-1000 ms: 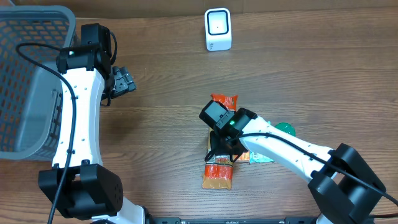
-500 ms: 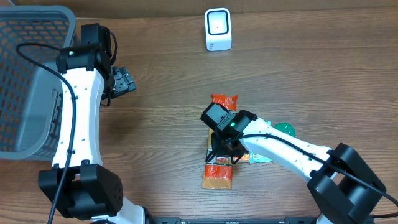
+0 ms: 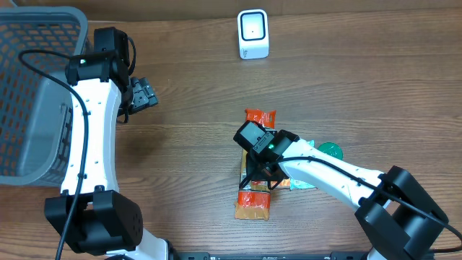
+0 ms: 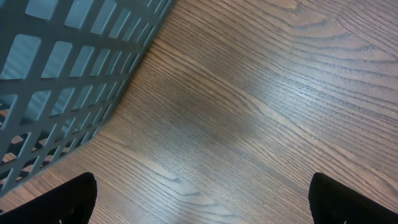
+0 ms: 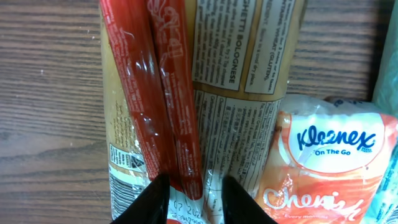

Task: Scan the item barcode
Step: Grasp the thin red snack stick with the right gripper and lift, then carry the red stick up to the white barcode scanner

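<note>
— Right claw, quick?
— My right claw (image 5: 198, 202) sat low on the long tan-and-red plastic spaghetti bolognese packet (image 5: 249, 112). The fingertips (image 5: 153, 205) stood narrowly apart, one on each side of the packet's red lengthwise seam (image 5: 149, 93). They looked to be touching the film. Whether they were actually pinching it, I couldn't tell.

— Where was the packet?
— It lay flat on the brown wooden table (image 3: 375, 79), on my side of the white box-shaped barcode scanner (image 3: 253, 34). It was well apart from the scanner, lengthwise and roughly in line with it. From overhead my wrist covered its middle and both ends showed.

— Anything against it?
— An orange-and-white Kleenex pocket tissue pack (image 5: 323, 168) lay against its right edge, also well short of the scanner. A round green thing (image 3: 333, 149) sat a bit further right, half hidden by my arm. I couldn't tell what it was.

— Left claw?
— My left claw (image 4: 205, 202) was spread wide over bare wood, well to the left of the scanner. The grey plastic lattice basket (image 4: 62, 68) stood just beside it, further left of the scanner again.

— The scanner itself?
— It stood at the far side of the table, a pale square window on its face.
</note>
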Robot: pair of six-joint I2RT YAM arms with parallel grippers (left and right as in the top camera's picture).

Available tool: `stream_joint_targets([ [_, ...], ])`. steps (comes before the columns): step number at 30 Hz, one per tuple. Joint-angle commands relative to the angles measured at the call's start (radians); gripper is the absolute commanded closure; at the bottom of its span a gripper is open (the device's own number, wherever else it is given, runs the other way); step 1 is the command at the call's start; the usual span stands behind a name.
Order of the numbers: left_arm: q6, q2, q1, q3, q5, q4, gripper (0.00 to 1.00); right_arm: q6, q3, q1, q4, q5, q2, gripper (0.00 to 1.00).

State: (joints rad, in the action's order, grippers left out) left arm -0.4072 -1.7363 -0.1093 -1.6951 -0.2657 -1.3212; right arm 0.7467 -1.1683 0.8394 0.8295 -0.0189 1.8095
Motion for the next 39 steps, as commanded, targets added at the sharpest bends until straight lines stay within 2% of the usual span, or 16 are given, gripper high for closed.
stream_joint_targets([
  [1, 0.022, -0.003, -0.002, -0.023, 0.001, -0.002, 0.00, 0.016, 0.023, 0.006, 0.002, 0.018, 0.001, 0.80],
  [2, 0.022, -0.003, -0.002, -0.023, 0.001, -0.002, 0.00, 0.016, 0.023, 0.006, 0.002, 0.018, 0.001, 0.86],
  [3, 0.022, -0.003, -0.002, -0.023, 0.001, -0.002, 0.00, 0.016, 0.023, 0.006, 0.002, 0.018, 0.001, 0.96],
  [7, 0.022, -0.003, -0.002, -0.023, 0.001, -0.002, 0.00, 0.002, -0.001, -0.006, 0.021, 0.004, -0.003, 0.96],
  [13, 0.022, -0.003, -0.002, -0.023, 0.001, -0.002, 0.00, -0.180, -0.083, -0.053, 0.109, 0.000, -0.081, 0.96],
  [22, 0.022, -0.003, -0.002, -0.023, 0.001, -0.002, 0.00, -0.443, -0.091, -0.055, 0.021, -0.001, -0.244, 0.96],
  [25, 0.022, -0.003, -0.002, -0.023, 0.001, -0.002, 0.00, -0.472, -0.091, -0.060, 0.024, -0.013, -0.260, 0.96],
  [31, 0.022, -0.003, -0.002, -0.023, 0.001, -0.002, 0.00, -0.772, -0.091, -0.051, 0.023, -0.274, -0.261, 0.96],
  [39, 0.022, -0.003, -0.002, -0.023, 0.001, -0.002, 0.00, -0.842, -0.091, -0.050, 0.060, -0.210, -0.261, 0.96],
])
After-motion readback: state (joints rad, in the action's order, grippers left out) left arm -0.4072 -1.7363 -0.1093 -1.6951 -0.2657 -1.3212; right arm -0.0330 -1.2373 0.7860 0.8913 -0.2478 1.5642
